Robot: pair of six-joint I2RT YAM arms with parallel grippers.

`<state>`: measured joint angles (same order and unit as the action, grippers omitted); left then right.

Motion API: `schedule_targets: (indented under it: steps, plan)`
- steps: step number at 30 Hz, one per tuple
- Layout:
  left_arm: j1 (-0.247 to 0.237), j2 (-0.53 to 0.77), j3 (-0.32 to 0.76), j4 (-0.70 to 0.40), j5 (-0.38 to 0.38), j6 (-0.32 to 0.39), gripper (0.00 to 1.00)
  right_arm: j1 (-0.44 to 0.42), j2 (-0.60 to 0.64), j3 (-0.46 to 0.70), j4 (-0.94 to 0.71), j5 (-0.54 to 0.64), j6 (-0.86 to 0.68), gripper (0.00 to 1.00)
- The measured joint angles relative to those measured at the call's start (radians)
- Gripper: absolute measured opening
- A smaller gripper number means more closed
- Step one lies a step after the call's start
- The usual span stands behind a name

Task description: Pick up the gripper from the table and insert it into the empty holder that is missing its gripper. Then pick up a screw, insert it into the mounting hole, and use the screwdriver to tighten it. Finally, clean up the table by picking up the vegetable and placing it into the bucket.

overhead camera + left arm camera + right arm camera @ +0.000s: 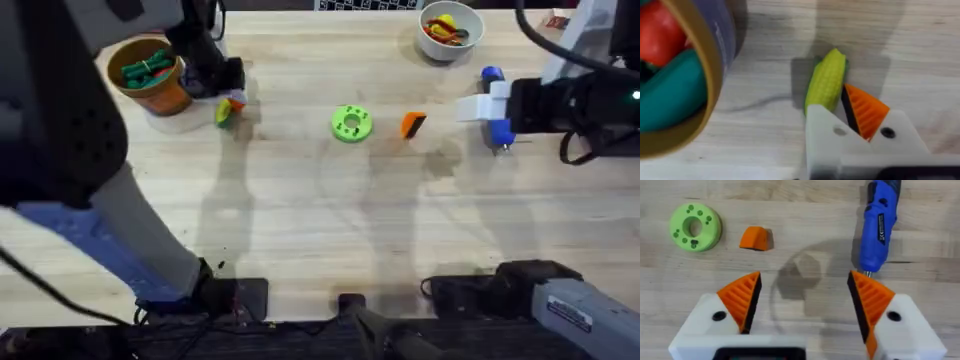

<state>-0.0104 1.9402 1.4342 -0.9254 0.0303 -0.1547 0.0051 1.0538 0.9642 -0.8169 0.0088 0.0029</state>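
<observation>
In the overhead view, the left pincer [228, 98] sat at the vegetable [223, 113], just beside the bucket [152, 76] at the far left of the table [300, 220]. The loose orange gripper [413, 124] lay near the middle, next to a green disc [351, 123]. The right pincer [478, 108] hovered by the blue screwdriver [494, 105], and a white bowl [451, 30] stood at the far edge.

The left wrist view showed the left pincer [837, 107] shut beside the vegetable [826, 80], its bare white holder [822, 135] against one orange finger [865, 110], the bucket [695, 75] close by.

The right wrist view showed the right pincer [802, 300] spread wide over bare table, apart from the gripper [755, 238], green disc [694, 226] and screwdriver. The screwdriver [879, 225] lay with its tip at one finger [870, 300].
</observation>
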Motion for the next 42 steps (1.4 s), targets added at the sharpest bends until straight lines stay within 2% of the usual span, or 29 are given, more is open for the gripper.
schedule_targets:
  steps: [10, 15, 20, 21, 22, 42]
  plan:
    - [-0.031, -0.324, 0.02, -0.092, 0.0, 0.0, 0.011, 0.0, 0.0, 0.0, -0.007, 0.0, 0.0, 0.994]
    - [-0.03, -0.412, 0.022, -0.132, 0.0, 0.002, 0.029, 0.0, 0.0, 0.0, -0.007, 0.0, 0.0, 0.994]
    - [-0.03, -0.437, 0.022, -0.137, -0.005, 0.0, 0.813, 0.0, 0.0, 0.0, -0.007, 0.0, 0.0, 0.993]
    - [-0.03, -0.437, 0.022, -0.138, -0.005, -0.005, 0.939, 0.0, 0.0, 0.0, -0.007, 0.0, 0.0, 0.993]
    - [-0.03, -0.437, 0.022, -0.138, -0.005, -0.004, 0.971, 0.0, 0.0, 0.0, -0.007, 0.0, 0.0, 0.992]
    - [-0.03, -0.437, 0.022, -0.133, -0.023, -0.004, 0.985, 0.0, 0.0, 0.0, -0.007, 0.0, 0.0, 0.992]
